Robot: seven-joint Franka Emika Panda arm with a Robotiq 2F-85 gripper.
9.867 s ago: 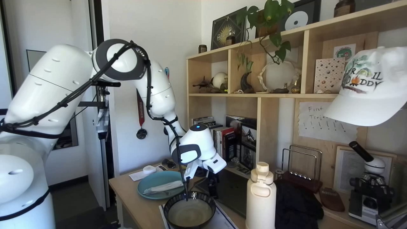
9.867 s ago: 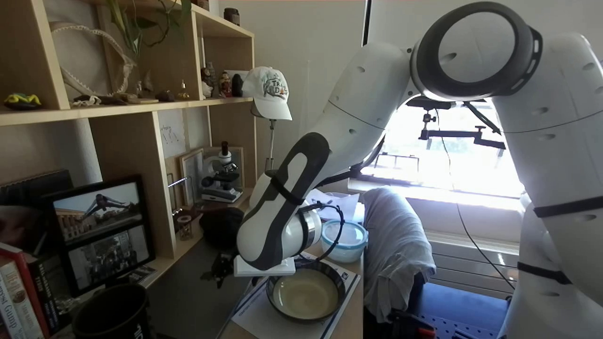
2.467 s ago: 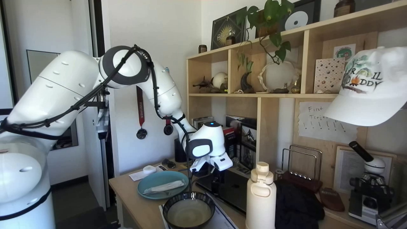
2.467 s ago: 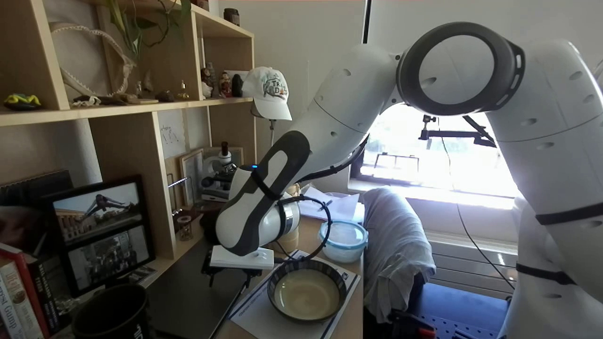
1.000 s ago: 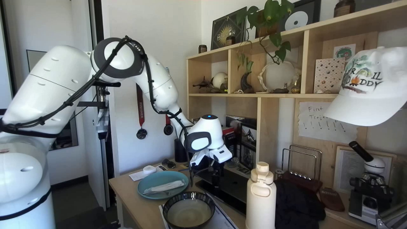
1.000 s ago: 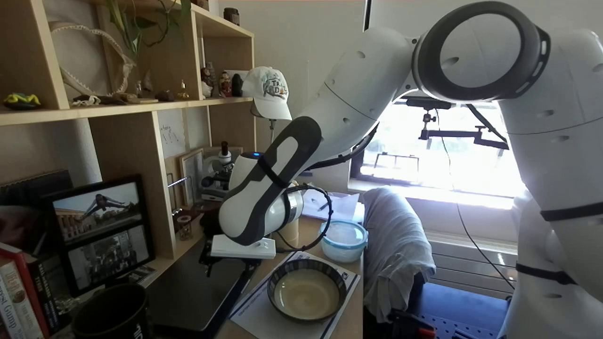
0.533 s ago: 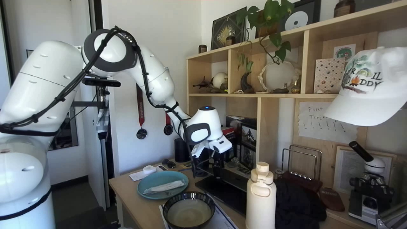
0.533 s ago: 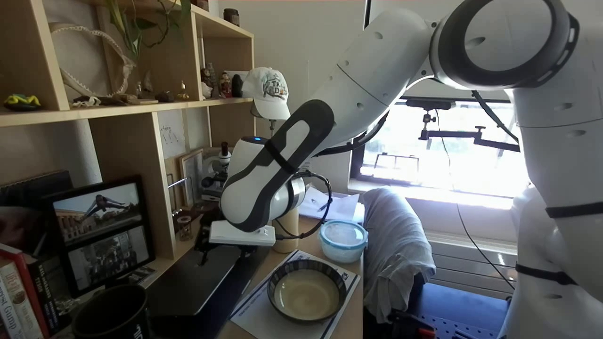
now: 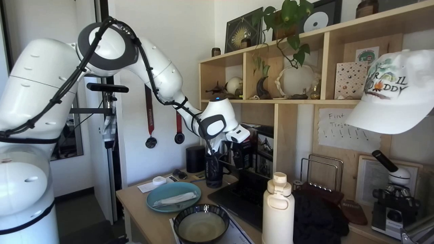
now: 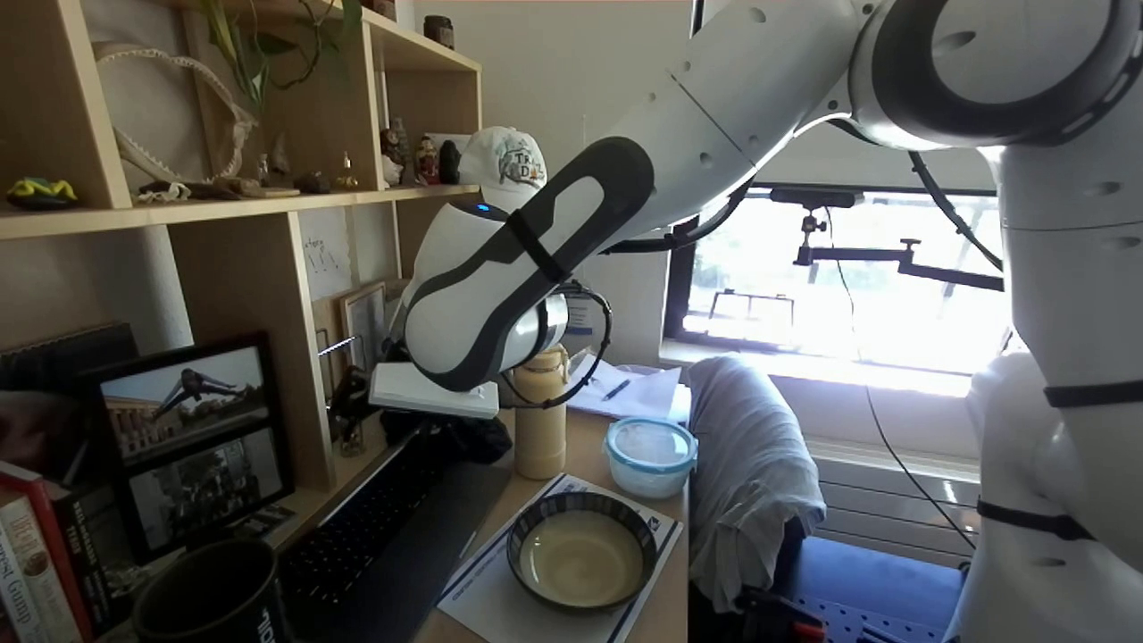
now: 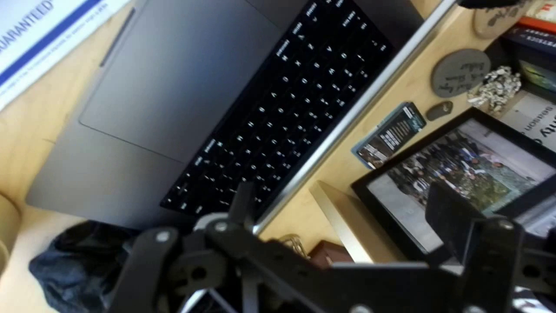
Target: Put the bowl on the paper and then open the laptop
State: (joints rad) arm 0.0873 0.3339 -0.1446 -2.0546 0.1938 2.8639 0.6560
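Black and jointed, the gripper [image 11: 340,195] clasps nothing: its fingers [image 11: 242,206] stand wide apart, one just beside the raised, silver-edged lid [image 11: 356,115] of the slim dark-grey laptop [image 10: 415,536], probably to push rather than pinch; contact is unclear. Below, the laptop's base rests flat on the pale wooden desk [image 11: 30,143], its large trackpad [image 11: 186,74] and black, white-lettered keyboard [image 11: 282,117] laid bare, so the opening looks well under way. Beside it the shallow round bowl [image 10: 585,558], near-black rim, glossy tan inside, sits level on the pale rectangular blue-striped paper [image 10: 504,607], presumably where the task wants it.
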